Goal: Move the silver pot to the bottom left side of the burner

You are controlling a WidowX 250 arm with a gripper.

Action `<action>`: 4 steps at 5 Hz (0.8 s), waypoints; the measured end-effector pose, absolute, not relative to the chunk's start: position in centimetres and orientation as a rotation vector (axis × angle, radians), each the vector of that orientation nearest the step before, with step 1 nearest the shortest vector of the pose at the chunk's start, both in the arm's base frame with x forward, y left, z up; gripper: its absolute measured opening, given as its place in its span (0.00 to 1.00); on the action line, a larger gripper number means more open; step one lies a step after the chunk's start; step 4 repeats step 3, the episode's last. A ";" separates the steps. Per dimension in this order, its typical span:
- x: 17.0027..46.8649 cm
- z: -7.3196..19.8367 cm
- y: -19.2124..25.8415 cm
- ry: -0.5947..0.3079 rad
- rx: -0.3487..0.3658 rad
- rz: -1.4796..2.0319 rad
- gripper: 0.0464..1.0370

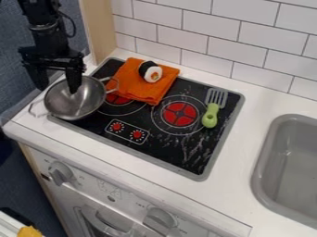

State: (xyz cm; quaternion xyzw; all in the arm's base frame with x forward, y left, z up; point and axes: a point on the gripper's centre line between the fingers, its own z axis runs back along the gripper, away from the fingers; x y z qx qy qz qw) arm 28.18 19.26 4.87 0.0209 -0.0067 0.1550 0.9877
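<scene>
My gripper (57, 89) hangs at the upper left with its fingers spread apart. One finger reaches down into the bowl of the silver pot (77, 105), and the other is out past the pot's left rim. Two wire handles stick out from the pot, one at the lower left and one at the upper right. The pot overlaps the left edge of the black stove top (162, 152), partly over the counter. Just right of the pot is the left burner (116, 98), partly covered by the pot and a cloth.
An orange cloth (133, 85) lies at the stove's back with a sushi toy (150, 72) on it. The right burner (180, 114) has a green-handled spatula (211, 115) beside it. A grey sink (288, 171) is set in the counter (238, 162) at the right. A tiled wall (217, 41) stands behind.
</scene>
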 end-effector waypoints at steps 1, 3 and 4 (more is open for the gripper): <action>29.0 6.1 18.2 -0.084 0.038 0.183 0.97; 30.4 6.2 15.6 -0.116 0.005 -0.031 0.96; 30.4 6.2 15.6 -0.116 0.005 -0.031 0.96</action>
